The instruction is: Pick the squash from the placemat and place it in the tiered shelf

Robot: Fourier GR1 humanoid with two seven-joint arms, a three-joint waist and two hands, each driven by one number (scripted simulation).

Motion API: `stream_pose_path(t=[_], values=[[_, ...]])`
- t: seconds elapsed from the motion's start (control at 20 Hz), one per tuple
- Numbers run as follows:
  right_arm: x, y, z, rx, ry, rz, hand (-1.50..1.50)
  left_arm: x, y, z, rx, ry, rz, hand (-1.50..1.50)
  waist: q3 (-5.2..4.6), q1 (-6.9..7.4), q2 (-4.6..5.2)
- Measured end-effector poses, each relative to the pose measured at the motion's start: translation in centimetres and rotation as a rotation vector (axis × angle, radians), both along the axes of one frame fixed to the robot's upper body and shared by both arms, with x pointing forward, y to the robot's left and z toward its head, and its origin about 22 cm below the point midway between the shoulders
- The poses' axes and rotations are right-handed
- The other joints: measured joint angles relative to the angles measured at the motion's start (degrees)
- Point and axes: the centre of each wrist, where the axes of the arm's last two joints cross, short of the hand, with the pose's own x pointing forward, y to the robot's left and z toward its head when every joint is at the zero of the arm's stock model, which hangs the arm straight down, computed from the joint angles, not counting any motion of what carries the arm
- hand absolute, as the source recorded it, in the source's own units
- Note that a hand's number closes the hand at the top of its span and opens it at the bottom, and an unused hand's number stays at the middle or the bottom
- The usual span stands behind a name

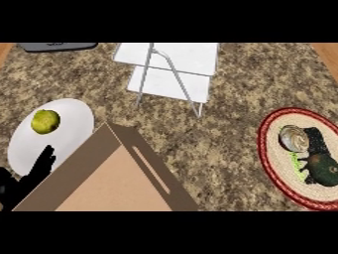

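Granite counter (pixel 223 134). Squash (pixel 323 171) lies on the placemat (pixel 269 151), right hand (pixel 314 141) over it, can't tell if it's grabbing. Left hand (pixel 14 186) rests open, lower left. Squash looks hard, slick, hefty, so I'd wrap its middle.

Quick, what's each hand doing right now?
Left hand: open, resting, holding nothing.
Right hand: at the squash on the placemat; cannot be told.
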Motion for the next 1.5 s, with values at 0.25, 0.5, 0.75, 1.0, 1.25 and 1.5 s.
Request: stream_pose_path(t=[0.25, 0.5, 0.75, 1.0, 1.25, 1.5], values=[[-3.8, -2.4, 2.5, -0.004, 0.070, 0.126, -1.50, 0.8, -0.5, -0.2, 0.019, 0.009, -0.036, 0.00, 0.19, 1.50, -0.28], [-4.4, -2.2, 5.1, -0.037, 0.184, 0.208, -1.50, 1.3, -0.7, 0.0, 0.021, 0.012, -0.060, 0.00, 0.10, 2.64, -0.29], [-2.8, 0.2, 7.2, -0.082, 0.288, 0.181, -1.50, 0.8, -0.8, -0.2, 0.024, 0.016, -0.060, 0.00, 0.38, 3.36, -0.43], [-0.5, 2.9, 8.6, -0.125, 0.358, 0.092, -1.50, 0.7, -0.9, -0.2, 0.028, 0.015, -0.067, 0.00, 0.50, 4.14, -0.38], [1.8, 5.7, 9.3, -0.154, 0.448, 0.028, -1.50, 0.9, -1.0, -0.2, 0.038, 0.019, -0.073, 0.00, 0.56, 4.72, -0.29], [3.4, 8.0, 8.6, -0.177, 0.554, 0.018, -1.50, 0.9, -1.1, -0.3, 0.044, 0.019, -0.086, 0.00, 0.71, 5.05, -0.27]])
